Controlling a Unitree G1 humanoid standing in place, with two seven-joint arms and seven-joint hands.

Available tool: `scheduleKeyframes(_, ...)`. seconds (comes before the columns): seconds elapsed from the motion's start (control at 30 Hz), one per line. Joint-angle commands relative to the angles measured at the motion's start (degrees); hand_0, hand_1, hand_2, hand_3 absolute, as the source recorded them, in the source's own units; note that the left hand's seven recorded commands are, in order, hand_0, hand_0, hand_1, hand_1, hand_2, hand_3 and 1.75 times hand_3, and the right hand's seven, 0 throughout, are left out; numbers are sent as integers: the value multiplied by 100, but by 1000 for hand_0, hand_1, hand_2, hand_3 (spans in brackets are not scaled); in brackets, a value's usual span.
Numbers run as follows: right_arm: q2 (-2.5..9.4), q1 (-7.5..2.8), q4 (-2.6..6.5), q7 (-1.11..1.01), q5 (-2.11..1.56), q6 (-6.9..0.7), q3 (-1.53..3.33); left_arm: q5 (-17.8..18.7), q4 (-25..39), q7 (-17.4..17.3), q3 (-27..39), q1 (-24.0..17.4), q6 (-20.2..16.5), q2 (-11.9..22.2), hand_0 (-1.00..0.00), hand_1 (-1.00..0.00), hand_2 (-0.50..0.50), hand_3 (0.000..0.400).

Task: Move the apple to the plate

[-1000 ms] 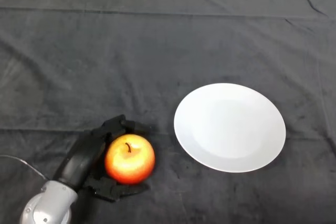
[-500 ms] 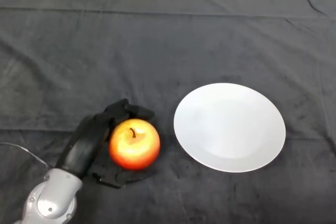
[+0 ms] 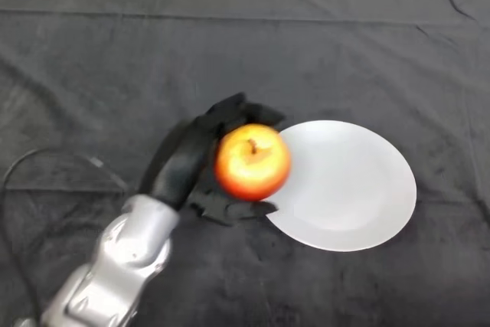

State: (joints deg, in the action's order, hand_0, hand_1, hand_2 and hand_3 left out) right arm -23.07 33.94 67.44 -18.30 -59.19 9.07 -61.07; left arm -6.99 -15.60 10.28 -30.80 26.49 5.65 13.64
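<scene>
A red and yellow apple (image 3: 252,161) with its stem up sits in my black left hand (image 3: 188,163), whose fingers and thumb curl round it. The hand holds the apple lifted off the cloth, over the left edge of the white plate (image 3: 352,189). The plate lies flat on the dark cloth at the right of centre and holds nothing. My silver-grey arm reaches in from the lower left.
The table is covered by a dark cloth (image 3: 230,51) with a few creases. Its far edge runs along the top of the view.
My hand has lifted the apple and carried it up and to the right, from the cloth at the lower left to the plate's left edge. The plate has not moved.
</scene>
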Motion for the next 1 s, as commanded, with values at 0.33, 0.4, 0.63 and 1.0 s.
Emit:
scheduleKeyframes(0.33,-123,-28,-160,51,28,-12,-24,631,-1073,463,-1109,1185,35,-338,-1000,-1000,0,400)
scheduleKeyframes(0.4,-125,-26,-154,47,26,-11,-26,737,-1242,489,-1262,1308,92,-370,-1000,-1000,0,400)
scheduleKeyframes(0.63,-136,-18,-126,32,20,-6,-34,1053,-1762,504,-1665,1639,319,-413,-1000,-1000,0,400)
scheduleKeyframes(1.0,-150,-6,-88,9,11,2,-46,1302,-2044,543,-1930,1866,418,-394,-114,0,-57,45)
